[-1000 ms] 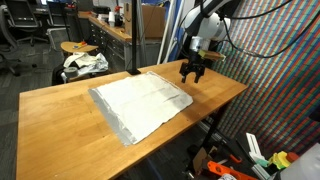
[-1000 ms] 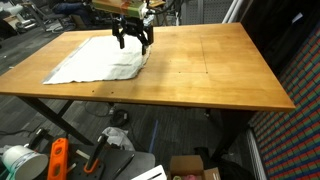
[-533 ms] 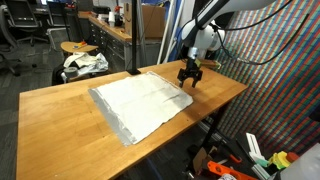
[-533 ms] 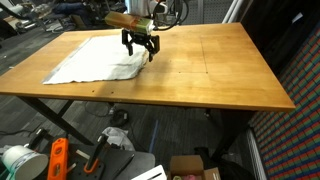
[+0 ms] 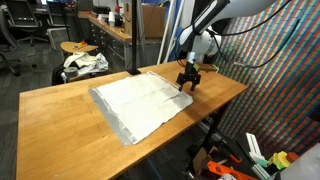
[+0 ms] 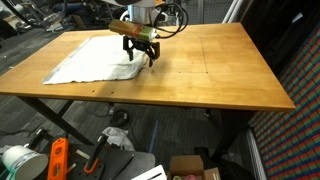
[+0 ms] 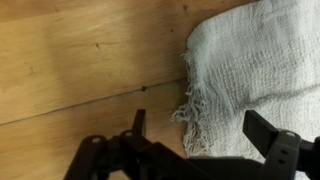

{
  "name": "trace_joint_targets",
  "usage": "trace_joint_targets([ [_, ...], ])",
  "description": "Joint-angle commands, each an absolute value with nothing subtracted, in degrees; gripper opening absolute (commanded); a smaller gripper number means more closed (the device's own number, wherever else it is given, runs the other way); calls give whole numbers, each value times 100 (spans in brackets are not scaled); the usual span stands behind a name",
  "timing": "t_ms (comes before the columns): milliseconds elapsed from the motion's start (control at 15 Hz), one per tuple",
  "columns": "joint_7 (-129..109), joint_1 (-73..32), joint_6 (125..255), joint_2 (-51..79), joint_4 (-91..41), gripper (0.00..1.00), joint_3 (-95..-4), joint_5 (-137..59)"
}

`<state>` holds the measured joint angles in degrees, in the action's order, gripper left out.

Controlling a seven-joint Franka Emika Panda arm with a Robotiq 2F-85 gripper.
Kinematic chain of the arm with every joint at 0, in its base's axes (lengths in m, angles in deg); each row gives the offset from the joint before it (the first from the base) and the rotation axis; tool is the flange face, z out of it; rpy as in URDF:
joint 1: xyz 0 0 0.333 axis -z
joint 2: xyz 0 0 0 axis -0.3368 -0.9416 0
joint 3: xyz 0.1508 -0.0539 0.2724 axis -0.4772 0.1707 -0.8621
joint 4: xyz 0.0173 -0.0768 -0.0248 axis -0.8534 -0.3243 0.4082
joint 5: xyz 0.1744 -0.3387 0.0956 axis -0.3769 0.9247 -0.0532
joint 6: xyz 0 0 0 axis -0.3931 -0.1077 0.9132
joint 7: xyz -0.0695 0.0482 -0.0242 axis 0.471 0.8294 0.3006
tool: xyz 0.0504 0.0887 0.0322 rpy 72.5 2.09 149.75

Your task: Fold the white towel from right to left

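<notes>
Hovering over the brown wooden tabletop (image 5: 60,125), the black claw (image 5: 187,82) is held wide open; the frayed corner of the large off-white rectangular cloth towel (image 7: 250,60) is positioned between its fingers (image 7: 265,132).

Worktop (image 7: 80,60) — wood, smooth, w/ clear grain lines, low satin sheen, several tiny dark specks. White towel (image 7: 250,60) — cloth, coarse loose weave, matt, soft wrinkles, frayed threads at one corner. End effector (image 7: 198,128): black, matt, hard; plastic or metal, can't tell.
</notes>
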<state>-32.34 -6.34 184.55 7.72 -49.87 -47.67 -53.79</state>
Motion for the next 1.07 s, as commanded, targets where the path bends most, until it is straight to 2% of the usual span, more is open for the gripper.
trace_joint_targets([
  [0, -3622, -434, 18066, 685, -4784, 100, -4949, -5529],
  [400, -3965, -298, 17395, 572, -4713, 100, -5069, -5753],
  [1000, -3999, -320, 17675, 599, -4877, 100, -5093, -6102],
])
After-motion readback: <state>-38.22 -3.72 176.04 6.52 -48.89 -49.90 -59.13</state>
